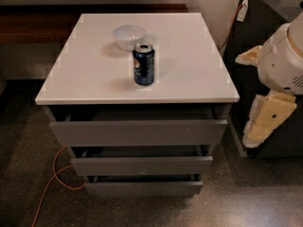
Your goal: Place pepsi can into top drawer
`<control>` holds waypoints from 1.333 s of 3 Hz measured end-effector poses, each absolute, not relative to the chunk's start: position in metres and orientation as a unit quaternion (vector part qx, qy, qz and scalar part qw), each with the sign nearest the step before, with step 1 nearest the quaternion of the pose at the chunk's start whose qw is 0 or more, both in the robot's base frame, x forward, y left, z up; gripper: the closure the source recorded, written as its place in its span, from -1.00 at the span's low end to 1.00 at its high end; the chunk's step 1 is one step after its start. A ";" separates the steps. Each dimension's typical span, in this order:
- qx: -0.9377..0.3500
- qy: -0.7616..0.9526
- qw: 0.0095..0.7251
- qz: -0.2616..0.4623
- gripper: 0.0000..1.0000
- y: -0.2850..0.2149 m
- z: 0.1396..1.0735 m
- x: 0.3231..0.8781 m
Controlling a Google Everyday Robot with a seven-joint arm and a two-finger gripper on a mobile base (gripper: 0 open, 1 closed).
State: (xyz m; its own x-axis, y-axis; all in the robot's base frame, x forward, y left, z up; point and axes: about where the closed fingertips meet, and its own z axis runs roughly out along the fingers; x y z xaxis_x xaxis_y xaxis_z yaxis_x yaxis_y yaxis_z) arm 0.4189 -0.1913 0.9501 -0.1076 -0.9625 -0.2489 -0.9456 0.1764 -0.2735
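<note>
The pepsi can [144, 64], dark blue with a silver top, stands upright near the middle of the cabinet's white top [189, 56]. The top drawer [137, 132], the widest grey one, is pulled out a little, and a dark strip of its interior shows under the top's front edge. My gripper [263, 123], cream-coloured, hangs at the right of the cabinet, higher than its white top. It is well apart from the can and holds nothing that I can see.
A white bowl [128, 36] sits just behind and left of the can. Two narrower grey drawers [141, 165] below are also pulled out a little. An orange cable [54, 174] lies on the floor at the left. A dark cabinet [265, 13] stands at the right behind my arm.
</note>
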 end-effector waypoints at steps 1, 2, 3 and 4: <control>-0.668 0.716 0.204 -0.011 -1.00 -0.173 0.927 0.408; -0.684 0.696 0.219 0.006 -1.00 -0.163 0.899 0.411; -0.702 0.665 0.251 0.033 -1.00 -0.144 0.849 0.424; -0.703 0.665 0.251 0.033 -1.00 -0.144 0.849 0.424</control>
